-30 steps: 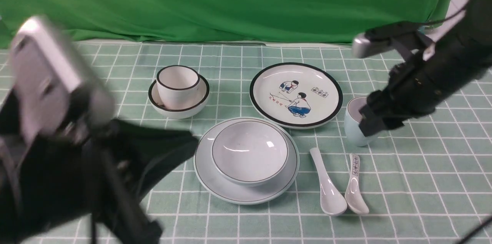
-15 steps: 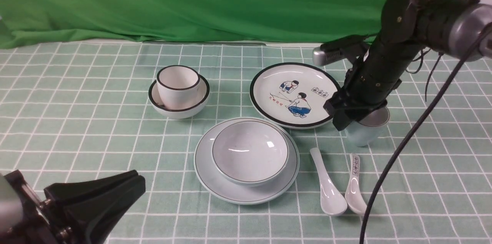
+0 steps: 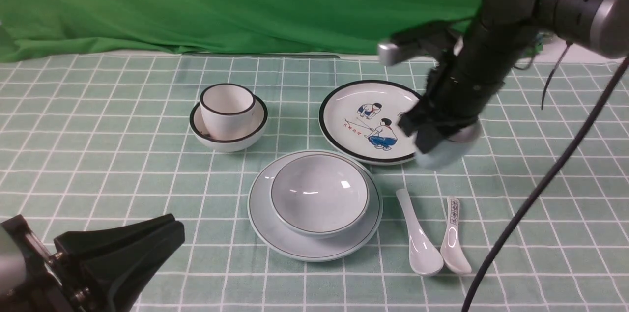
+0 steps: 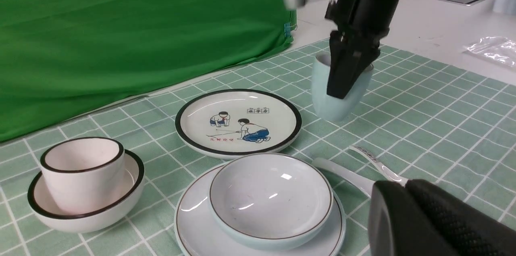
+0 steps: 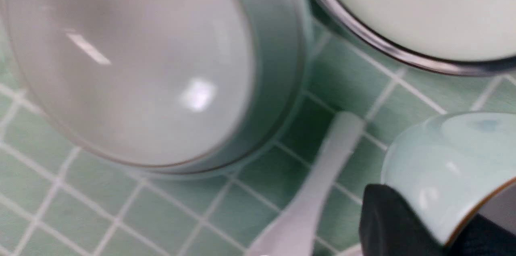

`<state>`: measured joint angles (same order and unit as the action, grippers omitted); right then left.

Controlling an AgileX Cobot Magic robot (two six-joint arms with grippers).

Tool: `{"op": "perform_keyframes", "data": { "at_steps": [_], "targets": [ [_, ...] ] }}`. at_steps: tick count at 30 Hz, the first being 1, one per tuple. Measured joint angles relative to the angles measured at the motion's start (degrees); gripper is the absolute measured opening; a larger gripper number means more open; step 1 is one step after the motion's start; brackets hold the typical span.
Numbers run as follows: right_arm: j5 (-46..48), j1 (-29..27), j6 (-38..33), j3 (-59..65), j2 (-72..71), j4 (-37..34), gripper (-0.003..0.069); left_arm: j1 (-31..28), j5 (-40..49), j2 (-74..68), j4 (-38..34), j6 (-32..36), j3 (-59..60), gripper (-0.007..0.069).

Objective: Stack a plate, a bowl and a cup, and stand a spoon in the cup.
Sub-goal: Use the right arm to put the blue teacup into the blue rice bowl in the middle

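The right gripper [image 3: 430, 137], jaws closed on the wall of the cup [image 3: 447, 153] — glazed, likely slippery and breakable, best pinched at the rim — holds it clear of the cloth [image 3: 147, 169] beside the cartoon plate [image 3: 344, 98].

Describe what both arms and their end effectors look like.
Right arm: black tube links, grey joint band, silver camera box at the wrist, black cable hanging off. Right end effector: black, tapered. Left end effector: black, wedge-shaped, smooth surface.

Cup [image 3: 444, 156] blurred, partly hidden behind right pincer [image 3: 428, 141].
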<state>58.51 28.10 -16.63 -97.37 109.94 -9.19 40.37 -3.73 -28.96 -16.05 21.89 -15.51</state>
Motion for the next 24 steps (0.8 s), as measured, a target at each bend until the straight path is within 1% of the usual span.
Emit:
{"op": "perform_keyframes", "data": {
  "at_steps": [1, 2, 5, 8, 15, 24],
  "targets": [
    [0.07, 0.44, 0.00, -0.06, -0.12, -0.12, 0.0082, 0.00, 0.00, 0.00, 0.00, 0.00, 0.00, 0.0010],
    [-0.33, 3.40, 0.00, -0.24, -0.56, -0.76, 0.0082, 0.00, -0.10, 0.00, 0.00, 0.00, 0.00, 0.0010],
    [-3.88, 8.92, 0.00, -0.31, 0.39, -1.17, 0.0082, 0.00, -0.18, 0.00, 0.00, 0.00, 0.00, 0.0010],
    [-6.99, 11.37, 0.07, -0.31, 2.56, -1.17, 0.0082, 0.00, -0.18, 0.00, 0.00, 0.00, 0.00, 0.0010],
    [-9.23, 11.99, 0.99, -0.31, 7.41, -0.59, 0.0082, 0.00, -0.18, 0.00, 0.00, 0.00, 0.00, 0.0010],
    [-11.27, 11.99, 1.04, -0.31, 8.79, -1.16, 0.0082, 0.00, -0.18, 0.00, 0.00, 0.05, 0.00, 0.0010]
  ]
}}
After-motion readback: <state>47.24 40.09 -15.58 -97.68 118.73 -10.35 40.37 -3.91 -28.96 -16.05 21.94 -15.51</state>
